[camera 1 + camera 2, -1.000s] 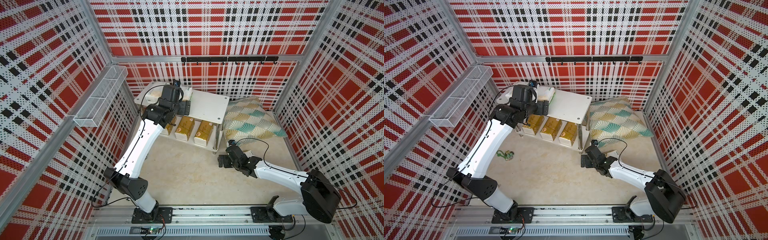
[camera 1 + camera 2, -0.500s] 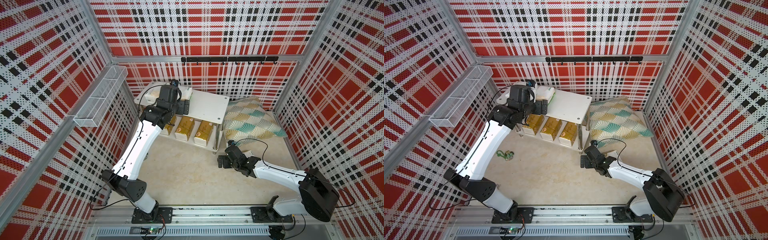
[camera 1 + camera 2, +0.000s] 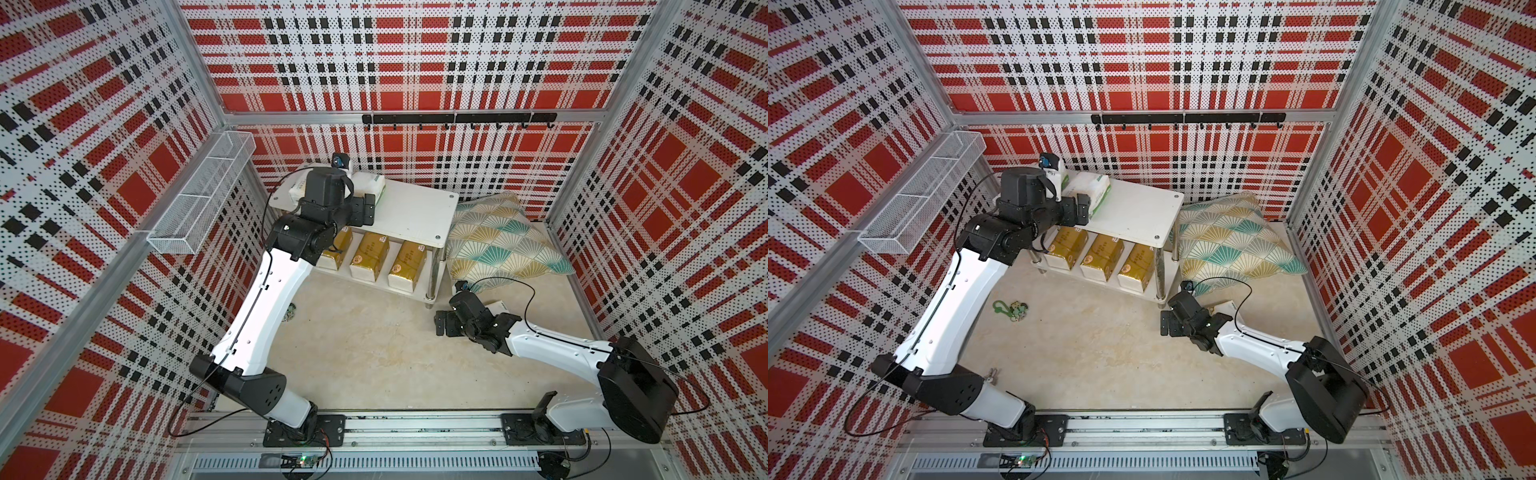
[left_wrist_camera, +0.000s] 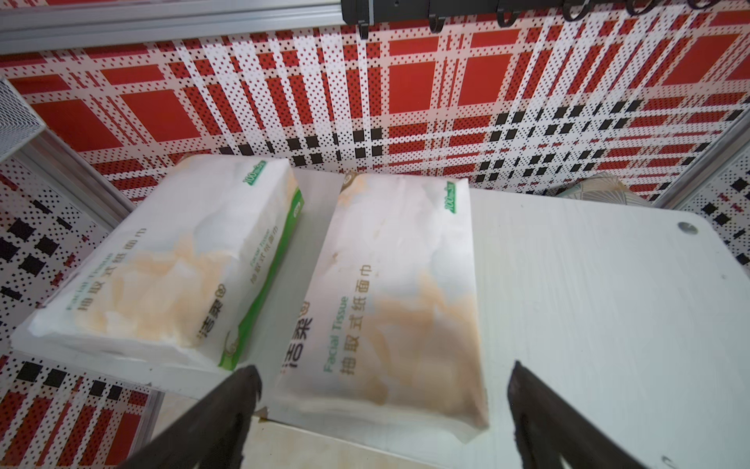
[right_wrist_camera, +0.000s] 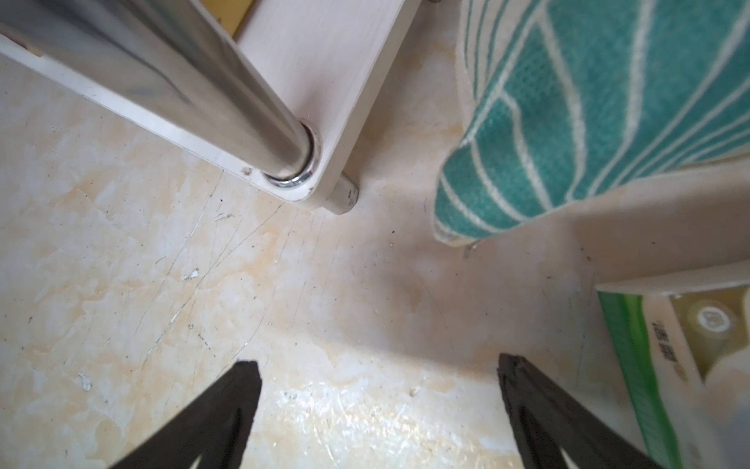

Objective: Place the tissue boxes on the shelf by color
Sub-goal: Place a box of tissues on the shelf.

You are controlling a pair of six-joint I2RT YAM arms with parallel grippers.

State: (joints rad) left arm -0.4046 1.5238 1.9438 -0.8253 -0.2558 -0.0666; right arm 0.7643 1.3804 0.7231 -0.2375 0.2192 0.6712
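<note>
The left gripper [image 4: 383, 365] hangs spread and empty above the shelf [image 3: 415, 212]; the right gripper [image 5: 378, 360] is spread and empty near the floor [image 3: 374, 340].
Two white tissue boxes [image 4: 162, 264] lie at the top board's 10 o'clock end, three gold tissue boxes [image 3: 370, 254] on the lower tier, and a third white box [image 5: 665, 365] on the floor at the shelf's 4 o'clock.

Red plaid walls [image 3: 415, 62], beige marbled floor [image 3: 374, 353].
</note>
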